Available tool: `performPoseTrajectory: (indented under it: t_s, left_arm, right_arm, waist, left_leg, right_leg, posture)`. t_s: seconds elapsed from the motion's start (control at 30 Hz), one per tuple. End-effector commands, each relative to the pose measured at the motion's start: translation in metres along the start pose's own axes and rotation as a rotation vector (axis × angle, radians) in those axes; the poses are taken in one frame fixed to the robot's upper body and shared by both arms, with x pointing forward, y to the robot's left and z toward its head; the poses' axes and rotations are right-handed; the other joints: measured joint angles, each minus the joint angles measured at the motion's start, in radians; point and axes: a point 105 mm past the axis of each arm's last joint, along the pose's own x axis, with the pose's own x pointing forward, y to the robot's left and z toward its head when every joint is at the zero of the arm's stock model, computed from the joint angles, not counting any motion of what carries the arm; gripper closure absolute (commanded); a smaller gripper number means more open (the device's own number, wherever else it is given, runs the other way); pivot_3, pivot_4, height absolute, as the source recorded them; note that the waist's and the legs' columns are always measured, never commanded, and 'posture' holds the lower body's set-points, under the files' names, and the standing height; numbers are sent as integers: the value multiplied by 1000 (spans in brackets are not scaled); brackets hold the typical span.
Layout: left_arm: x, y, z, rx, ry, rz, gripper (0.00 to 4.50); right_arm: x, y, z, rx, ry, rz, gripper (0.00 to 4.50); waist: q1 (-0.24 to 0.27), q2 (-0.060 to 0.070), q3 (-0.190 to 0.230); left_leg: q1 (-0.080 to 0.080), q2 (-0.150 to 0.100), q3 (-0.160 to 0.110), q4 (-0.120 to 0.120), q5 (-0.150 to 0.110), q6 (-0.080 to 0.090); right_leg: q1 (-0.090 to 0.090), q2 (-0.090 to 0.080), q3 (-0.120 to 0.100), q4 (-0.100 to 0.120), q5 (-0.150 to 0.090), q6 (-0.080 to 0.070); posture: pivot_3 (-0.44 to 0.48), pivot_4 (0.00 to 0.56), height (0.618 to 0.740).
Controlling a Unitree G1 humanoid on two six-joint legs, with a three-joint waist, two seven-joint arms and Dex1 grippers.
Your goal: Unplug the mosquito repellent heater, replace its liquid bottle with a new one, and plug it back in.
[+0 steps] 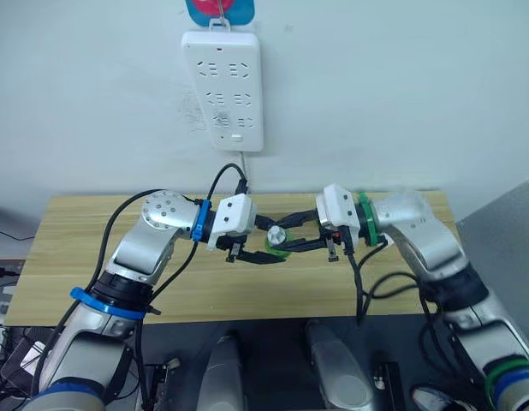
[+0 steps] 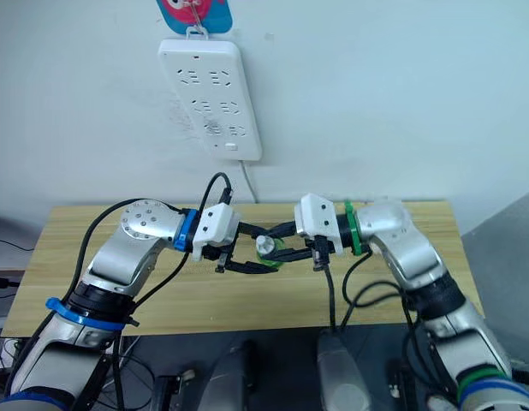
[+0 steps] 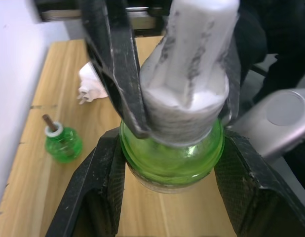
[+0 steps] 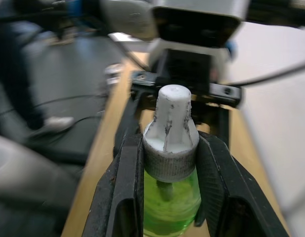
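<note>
Above the middle of the table, both grippers hold the new one (image 1: 276, 249), a small green bottle with a whitish screw cap (image 4: 171, 128). My left gripper (image 1: 266, 247) is shut on its green body (image 3: 172, 160). From the opposite side, my right gripper (image 4: 170, 150) is shut on the cap. The white mosquito repellent heater (image 3: 92, 85) lies on the table, unplugged. Near it stands its liquid bottle (image 3: 63, 143), green and capless, with a wick sticking up.
A long white power strip (image 1: 223, 86) hangs on the wall above the wooden table (image 1: 76, 257), its cord dropping behind the table. A grey surface (image 1: 513, 231) stands at the table's right end. Cables hang from both arms.
</note>
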Motion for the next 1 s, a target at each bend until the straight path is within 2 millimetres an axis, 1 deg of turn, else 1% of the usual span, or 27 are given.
performPoseTrajectory:
  t_s: [0.03,0.07,0.17,0.2,0.33,0.37,0.43,0.47,0.57,0.63,0.7,0.8,0.93,1.0]
  left_arm:
    - [2,3,20,63,-67,5,2252]
    - [1,4,19,56,-67,15,2252]
    - [-1,3,18,20,-64,41,2252]
    - [-1,2,17,6,-63,50,2252]
    - [-3,0,14,-26,-54,91,2252]
    - [-3,0,12,-31,-48,104,2252]
    - [-4,0,9,-40,-39,125,2252]
    - [-4,0,7,-40,-30,130,2252]
    - [-5,-1,2,-35,-5,139,2252]
    - [-5,0,1,-33,4,144,2252]
    - [-4,0,0,-33,5,145,2252]
    - [-2,0,-1,-32,7,145,2252]
    - [-1,1,-2,-29,13,143,2252]
    - [-1,3,-4,-25,22,142,2252]
  right_arm:
    - [7,14,0,18,3,130,3440]
    - [5,12,1,25,0,120,2701]
    - [-9,1,12,30,-35,33,1726]
    - [-15,0,14,29,-32,7,1337]
    - [-34,4,18,46,-17,-96,0]
    - [-38,12,18,67,-21,-135,0]
    - [-39,30,18,113,-28,-215,0]
    - [-37,33,19,123,-35,-285,0]
    - [-30,25,24,118,-49,-495,0]
    - [-25,19,25,119,-44,-589,0]
    - [-19,14,21,132,-27,-656,0]
    - [-10,14,16,146,-13,-678,0]
    - [-1,20,18,162,-23,-637,0]
    - [1,20,19,162,-26,-630,0]
  waist:
    - [5,0,0]
    - [6,0,0]
    - [7,0,0]
    - [7,0,0]
    - [10,0,-2]
    - [11,0,-2]
    - [20,0,-4]
    - [20,-1,-5]
    - [8,0,-6]
    - [2,0,-9]
    - [1,0,-14]
    - [-2,0,-18]
    - [-2,0,-20]
    - [-2,0,-21]
  left_leg:
    - [0,0,-1,0,0,0]
    - [-1,0,-1,0,0,0]
    - [-1,0,-1,0,0,0]
    - [-1,0,-1,0,0,0]
    - [-1,0,-1,3,0,0]
    - [-1,0,-2,3,0,0]
    - [-1,0,-3,3,0,0]
    - [-1,0,-4,3,0,0]
    - [-2,0,-3,4,0,0]
    - [-1,0,0,7,0,0]
    - [-1,0,-1,7,1,-2]
    - [-1,0,-2,7,1,-2]
    - [-2,0,-2,7,1,-2]
    - [-1,0,-2,7,1,-2]
  right_leg:
    - [0,0,0,0,0,0]
    - [0,0,-1,0,0,0]
    - [0,-1,-1,0,0,0]
    - [0,-1,-1,0,0,0]
    - [0,-1,-1,1,0,0]
    - [0,-1,-1,1,0,0]
    - [0,0,-1,1,0,0]
    - [1,0,-3,1,0,0]
    - [0,0,-1,2,0,0]
    - [0,0,1,4,0,0]
    - [0,1,0,4,0,0]
    - [0,1,0,4,0,0]
    - [1,1,0,3,0,0]
    - [1,1,0,4,0,0]
  posture:
    - [-209,263,740]
    - [-210,264,740]
    - [-218,257,740]
    - [-222,257,740]
    - [-227,257,740]
    - [-227,256,740]
    - [-230,257,740]
    - [-233,256,740]
    - [-235,255,740]
    - [-242,258,740]
    - [-245,258,740]
    - [-240,258,740]
    - [-235,256,740]
    - [-235,254,740]
